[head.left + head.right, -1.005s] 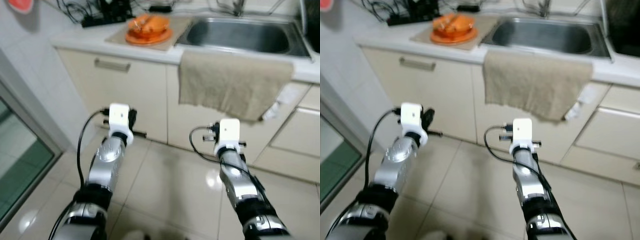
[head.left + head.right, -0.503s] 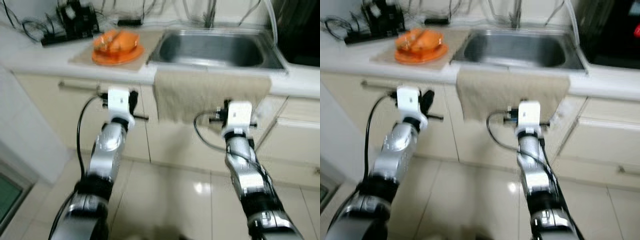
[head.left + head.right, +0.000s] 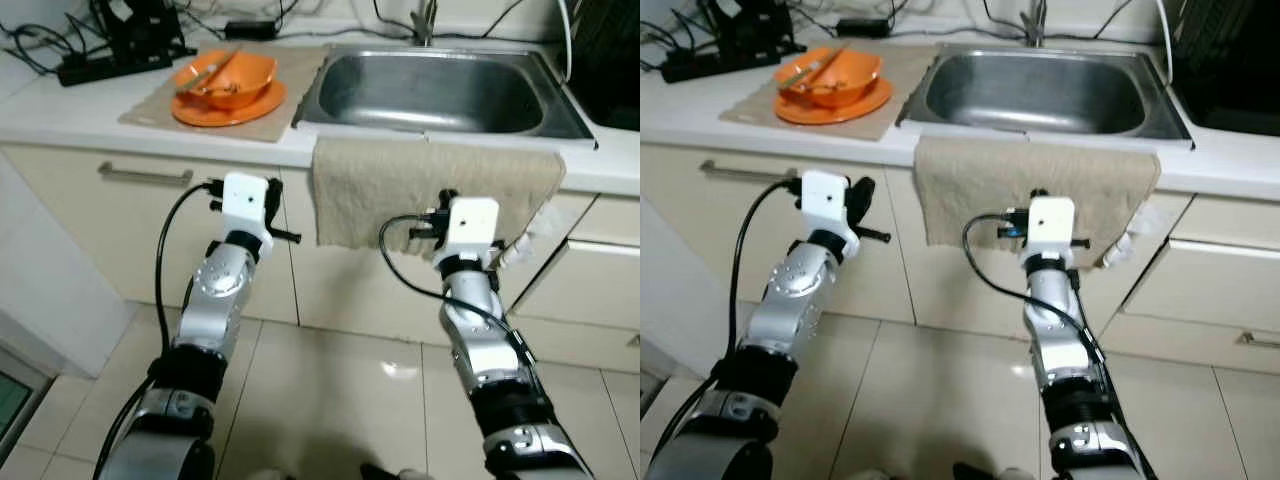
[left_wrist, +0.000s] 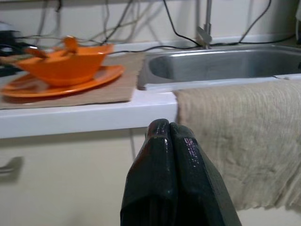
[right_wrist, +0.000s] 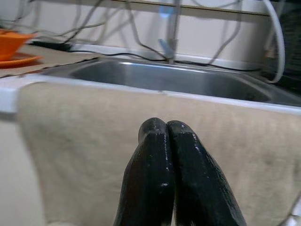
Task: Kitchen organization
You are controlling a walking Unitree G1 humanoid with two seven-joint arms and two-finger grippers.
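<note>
An orange bowl (image 3: 224, 79) with a utensil in it sits on an orange plate (image 3: 262, 103), on a tan mat (image 3: 150, 110) left of the steel sink (image 3: 437, 93). A beige towel (image 3: 400, 190) hangs over the counter edge below the sink. My left gripper (image 4: 169, 126) is shut and empty, held in front of the cabinet, below the counter edge and level with the towel's left side. My right gripper (image 5: 166, 125) is shut and empty too, close in front of the towel, under the sink.
A power strip and black cables (image 3: 110, 55) lie at the back left of the counter. A drawer handle (image 3: 145, 177) runs along the cabinet front on the left. A dark rack (image 3: 610, 60) stands right of the sink. Glossy floor tiles (image 3: 340, 400) lie below.
The camera has come closer to the counter and steadied, so the sink and bowl sit lower and sharper. Both arms stay raised before the cabinets, grippers still shut.
</note>
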